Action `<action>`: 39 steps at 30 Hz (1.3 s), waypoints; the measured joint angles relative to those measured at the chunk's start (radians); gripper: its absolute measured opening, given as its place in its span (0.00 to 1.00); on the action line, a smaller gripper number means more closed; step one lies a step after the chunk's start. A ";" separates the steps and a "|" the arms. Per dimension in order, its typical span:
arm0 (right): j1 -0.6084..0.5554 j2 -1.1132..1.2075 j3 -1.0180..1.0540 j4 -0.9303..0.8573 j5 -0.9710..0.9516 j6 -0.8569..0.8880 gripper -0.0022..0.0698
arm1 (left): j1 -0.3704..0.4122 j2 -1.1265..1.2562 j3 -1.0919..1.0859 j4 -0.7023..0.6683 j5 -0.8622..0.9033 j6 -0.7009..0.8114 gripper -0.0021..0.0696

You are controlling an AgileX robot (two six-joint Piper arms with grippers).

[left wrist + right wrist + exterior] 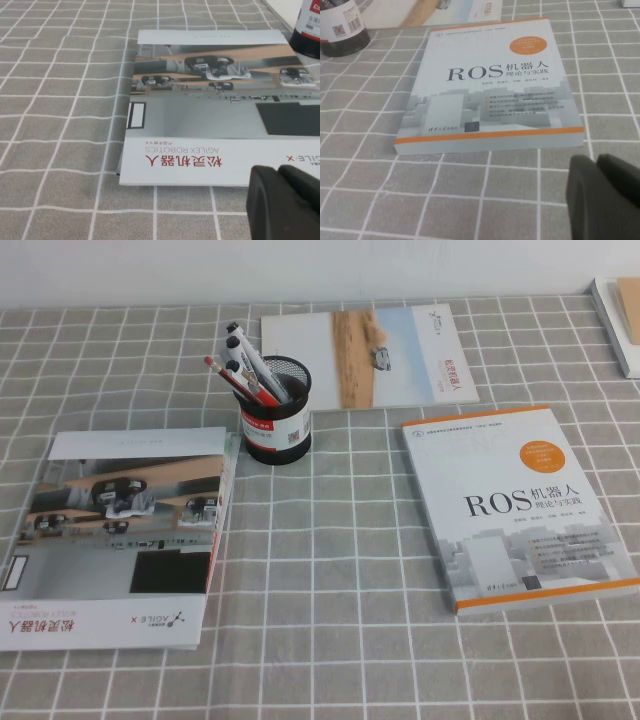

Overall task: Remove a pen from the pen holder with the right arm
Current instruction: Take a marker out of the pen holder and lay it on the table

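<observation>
Pens leaning in the pen holder, likely light, stiff, slick, best pinched by a protruding upper barrel; right claw closed, well to its right; left claw closed, to its left.

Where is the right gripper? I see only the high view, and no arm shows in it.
Observer: The right wrist view shows the right gripper above the checked tablecloth, just off the ROS book, at its orange-striped bottom edge.
Operator: Is it open?
Observer: No, it is shut and holds nothing.
Operator: And the other arm?
Observer: The left gripper hovers by the title edge of the AgileX brochure, shut too.
</observation>
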 joint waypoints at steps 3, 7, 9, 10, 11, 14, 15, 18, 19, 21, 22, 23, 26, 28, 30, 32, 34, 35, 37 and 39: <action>0.000 0.000 0.000 0.000 0.000 0.000 0.01 | 0.000 0.000 0.000 0.000 0.000 0.000 0.02; 0.000 0.000 0.000 0.080 -0.031 0.000 0.01 | 0.000 0.000 0.000 0.000 0.000 0.000 0.02; 0.000 0.000 0.000 0.175 -0.078 0.000 0.01 | 0.000 0.000 0.000 0.000 0.000 0.000 0.02; 0.000 0.000 0.000 0.219 -0.107 0.000 0.01 | 0.000 0.000 0.000 0.000 0.000 0.000 0.02; 0.000 0.000 0.000 0.263 -0.135 0.000 0.01 | 0.000 0.000 0.000 0.000 0.000 0.000 0.02; 0.000 0.000 0.000 0.391 -0.206 0.000 0.01 | 0.000 0.000 0.000 0.000 0.000 0.000 0.02; 0.000 0.000 0.000 0.442 -0.228 0.000 0.01 | 0.000 0.000 0.000 0.000 0.000 0.000 0.02; 0.000 0.000 0.000 0.555 -0.273 0.000 0.01 | 0.000 0.000 0.000 0.000 0.000 0.000 0.02; 0.000 0.000 0.000 0.576 -0.279 0.000 0.01 | 0.000 0.000 0.000 0.000 0.000 0.000 0.02; 0.000 0.000 0.000 0.599 -0.284 0.000 0.01 | 0.000 0.000 0.000 0.000 0.000 0.000 0.02; 0.000 0.000 0.000 0.604 -0.287 0.000 0.01 | 0.000 0.000 0.000 0.000 0.000 0.000 0.02; 0.000 0.000 0.000 0.610 -0.287 0.000 0.01 | 0.000 0.000 0.000 0.000 0.000 0.000 0.02; 0.000 0.000 0.000 0.612 -0.271 0.000 0.01 | 0.000 0.000 0.000 0.000 0.000 0.000 0.02; 0.000 0.000 0.000 0.612 -0.240 0.000 0.01 | 0.000 0.000 0.000 0.000 0.000 0.000 0.02; 0.000 0.002 0.000 0.612 -0.201 0.000 0.01 | 0.000 0.000 0.000 0.000 0.000 0.000 0.02; 0.000 0.027 -0.009 0.608 -0.162 0.000 0.01 | 0.000 0.000 0.000 0.000 0.000 0.000 0.02; 0.000 0.077 -0.038 0.594 -0.120 -0.012 0.01 | 0.000 0.000 0.000 0.000 0.000 0.000 0.02; 0.000 0.111 -0.061 0.586 -0.095 -0.029 0.01 | 0.000 0.000 0.000 0.000 0.000 0.000 0.02; 0.000 0.192 -0.117 0.577 -0.045 -0.067 0.01 | 0.000 0.000 0.000 0.000 0.000 0.000 0.02; 0.000 0.282 -0.177 0.571 0.003 -0.118 0.01 | 0.000 0.000 0.000 0.000 0.000 0.000 0.02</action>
